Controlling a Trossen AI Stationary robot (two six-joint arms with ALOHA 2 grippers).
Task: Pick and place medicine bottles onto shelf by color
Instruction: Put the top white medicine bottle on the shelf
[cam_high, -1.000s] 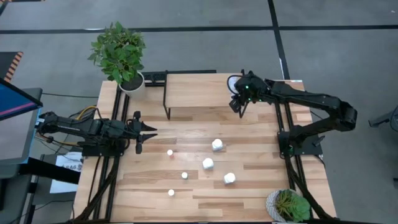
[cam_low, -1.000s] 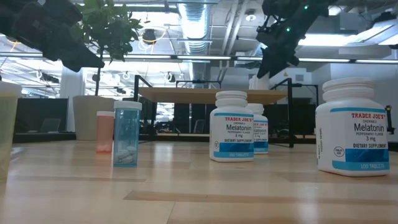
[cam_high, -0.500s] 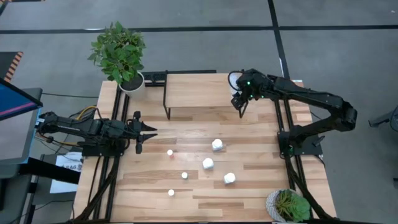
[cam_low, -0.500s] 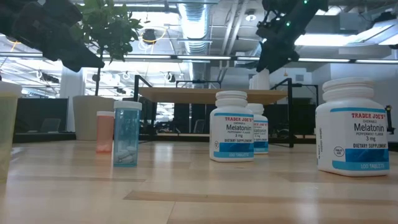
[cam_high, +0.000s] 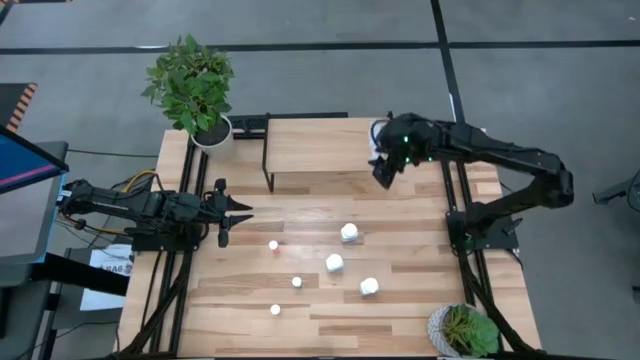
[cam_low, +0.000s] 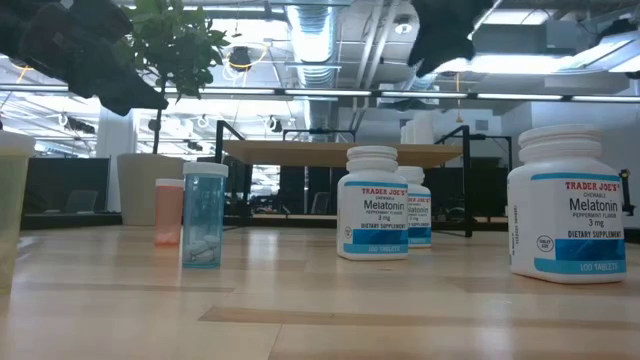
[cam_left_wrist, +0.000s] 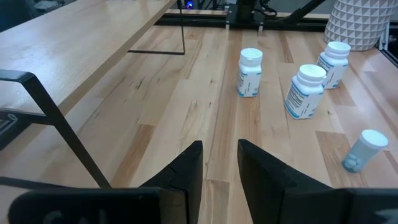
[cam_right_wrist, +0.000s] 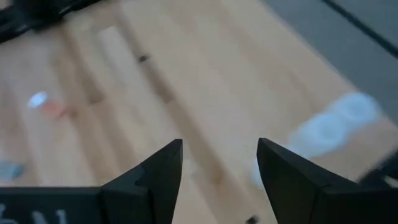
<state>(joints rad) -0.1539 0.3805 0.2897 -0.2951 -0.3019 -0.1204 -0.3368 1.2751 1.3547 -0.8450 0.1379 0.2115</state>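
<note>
Three chunky white bottles and three tiny ones stand on the plank table. The low view shows the white ones, a pale blue one and an orange one. The shelf stands at the far side. My right gripper hangs open and empty above the shelf's right end; its wrist view shows blurred pale bottles on the wood. My left gripper waits open at the table's left.
A potted plant stands at the far left corner and another at the near right corner. The shelf's black legs reach down to the table. Bare planks lie between my left gripper and the bottles.
My right gripper has gone up above the shelf's right end, so that in the low view it has nearly left the picture's top. It stays open. The bottles on the table have kept still.
</note>
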